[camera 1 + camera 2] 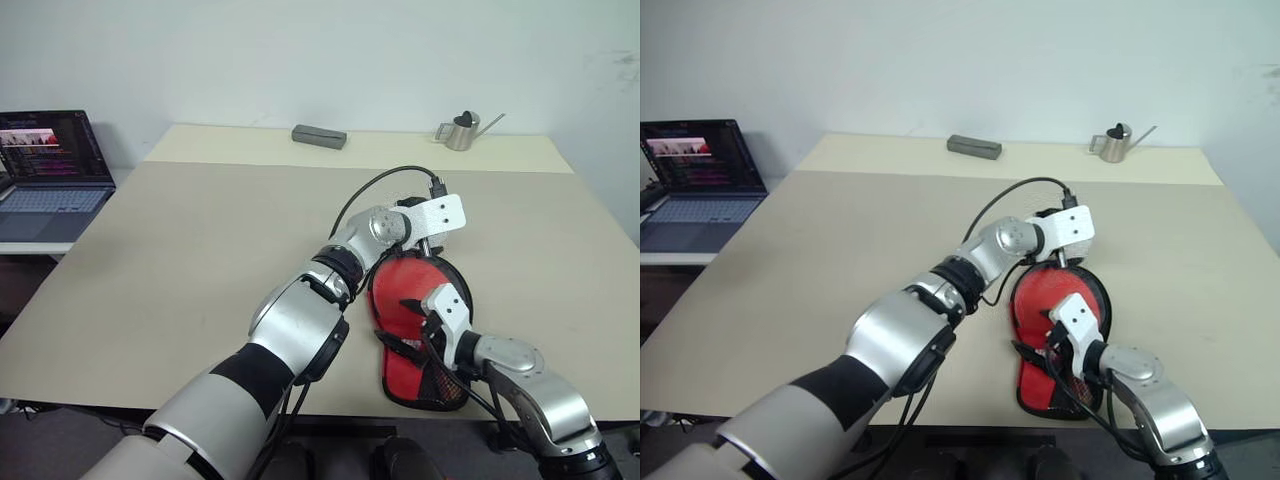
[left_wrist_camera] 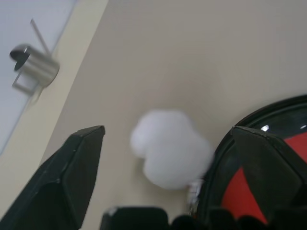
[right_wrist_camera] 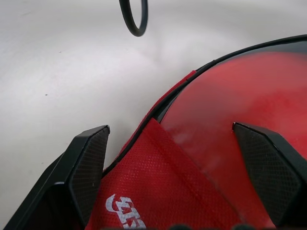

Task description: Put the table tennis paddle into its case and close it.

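Note:
The red case [image 1: 415, 335] lies flat near the table's front right, its black mesh pocket towards me. In the right wrist view its red fabric panel [image 3: 144, 191] with a white logo lies flat. The smooth red face of the table tennis paddle [image 3: 235, 91] shows inside the black zipper edge. My right gripper [image 3: 170, 128] is open, one finger on each side of that opening. My left arm reaches across to the case's round far end. There my left gripper [image 2: 165, 134] is open around the white pom-pom [image 2: 170, 148], not squeezing it.
A metal watering can [image 1: 462, 130] and a grey block [image 1: 319, 136] stand at the table's far edge. An open laptop [image 1: 50, 170] sits on a side table at the left. A black cable [image 1: 385, 180] loops above my left wrist. Wide bare tabletop [image 1: 200, 250] lies left of the case.

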Tool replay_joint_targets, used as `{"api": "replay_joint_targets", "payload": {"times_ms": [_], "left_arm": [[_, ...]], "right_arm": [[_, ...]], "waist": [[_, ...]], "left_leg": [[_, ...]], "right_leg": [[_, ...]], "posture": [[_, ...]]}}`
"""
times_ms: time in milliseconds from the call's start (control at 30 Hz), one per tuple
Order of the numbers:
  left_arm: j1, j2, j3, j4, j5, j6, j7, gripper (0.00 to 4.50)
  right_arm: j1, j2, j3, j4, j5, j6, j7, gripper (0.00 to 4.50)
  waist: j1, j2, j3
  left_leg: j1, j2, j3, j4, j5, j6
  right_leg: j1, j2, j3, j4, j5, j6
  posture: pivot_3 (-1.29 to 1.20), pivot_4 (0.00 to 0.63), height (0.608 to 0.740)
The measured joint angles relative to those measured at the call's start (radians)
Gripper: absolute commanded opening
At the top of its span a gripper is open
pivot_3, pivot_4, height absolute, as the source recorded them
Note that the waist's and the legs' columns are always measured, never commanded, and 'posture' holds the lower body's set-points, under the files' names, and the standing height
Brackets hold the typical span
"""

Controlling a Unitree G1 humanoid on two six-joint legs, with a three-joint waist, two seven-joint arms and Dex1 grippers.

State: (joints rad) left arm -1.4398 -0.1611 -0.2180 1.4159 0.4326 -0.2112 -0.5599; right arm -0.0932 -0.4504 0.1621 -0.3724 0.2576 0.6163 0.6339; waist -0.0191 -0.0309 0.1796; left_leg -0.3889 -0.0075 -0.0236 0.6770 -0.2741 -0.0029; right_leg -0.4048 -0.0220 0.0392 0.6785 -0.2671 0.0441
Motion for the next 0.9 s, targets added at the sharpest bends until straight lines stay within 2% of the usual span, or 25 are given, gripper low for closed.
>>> {"api": "replay_joint_targets", "payload": {"times_ms": [100, 300, 533, 667, 767, 900], "left_arm": [[0.000, 0.000, 0.014, -0.005, -0.029, -0.044, -0.078, 4.48], [-0.002, 0.000, 0.117, -0.043, -0.164, -0.103, -0.227, 4.48], [0.007, 0.029, 0.240, -0.161, -0.371, -0.094, -0.472, 4.48], [0.100, 0.135, 0.242, -0.276, -0.406, -0.059, -0.564, 4.48], [0.166, 0.285, 0.244, -0.360, -0.423, 0.027, -0.600, 4.48], [0.215, 0.404, 0.241, -0.502, -0.441, 0.112, -0.632, 4.48]], "right_arm": [[-0.018, 0.000, 0.007, 0.018, 0.000, -0.002, 0.015, 4.50], [-0.062, 0.006, 0.015, 0.073, 0.000, -0.016, 0.042, 4.50], [-0.083, 0.014, 0.009, 0.102, 0.010, -0.020, 0.058, 4.50], [-0.081, 0.007, -0.003, 0.104, 0.021, -0.021, 0.068, 4.50], [-0.070, -0.015, -0.024, 0.100, 0.040, -0.021, 0.088, 4.50], [-0.058, -0.059, -0.054, 0.080, 0.057, -0.018, 0.113, 4.50]], "waist": [[-0.010, 0.000, -0.001], [-0.015, 0.000, -0.001], [-0.016, 0.000, -0.002], [-0.020, 0.002, -0.003], [-0.021, 0.002, -0.002], [-0.002, 0.000, -0.003]], "left_leg": [[0.001, 0.000, 0.000, 0.000, 0.000, 0.000], [0.004, 0.000, 0.001, 0.000, 0.000, 0.000], [0.005, 0.001, 0.002, 0.000, 0.000, 0.000], [0.006, 0.001, 0.002, 0.000, 0.000, 0.000], [0.005, 0.002, 0.001, 0.000, 0.000, 0.000], [0.003, 0.000, 0.000, 0.001, 0.000, 0.000]], "right_leg": [[0.000, 0.000, 0.000, 0.000, 0.000, 0.000], [0.002, 0.001, 0.002, 0.001, 0.000, 0.000], [0.003, 0.001, 0.002, 0.001, 0.000, 0.000], [0.002, 0.002, 0.003, 0.002, 0.000, 0.000], [0.002, 0.001, 0.003, 0.002, 0.000, 0.000], [0.003, -0.001, 0.001, 0.000, 0.003, -0.005]], "posture": [[0.00, 0.150, 0.740], [0.00, 0.150, 0.740], [0.00, 0.150, 0.740], [0.00, 0.150, 0.740], [0.00, 0.150, 0.740], [0.00, 0.150, 0.740]]}}
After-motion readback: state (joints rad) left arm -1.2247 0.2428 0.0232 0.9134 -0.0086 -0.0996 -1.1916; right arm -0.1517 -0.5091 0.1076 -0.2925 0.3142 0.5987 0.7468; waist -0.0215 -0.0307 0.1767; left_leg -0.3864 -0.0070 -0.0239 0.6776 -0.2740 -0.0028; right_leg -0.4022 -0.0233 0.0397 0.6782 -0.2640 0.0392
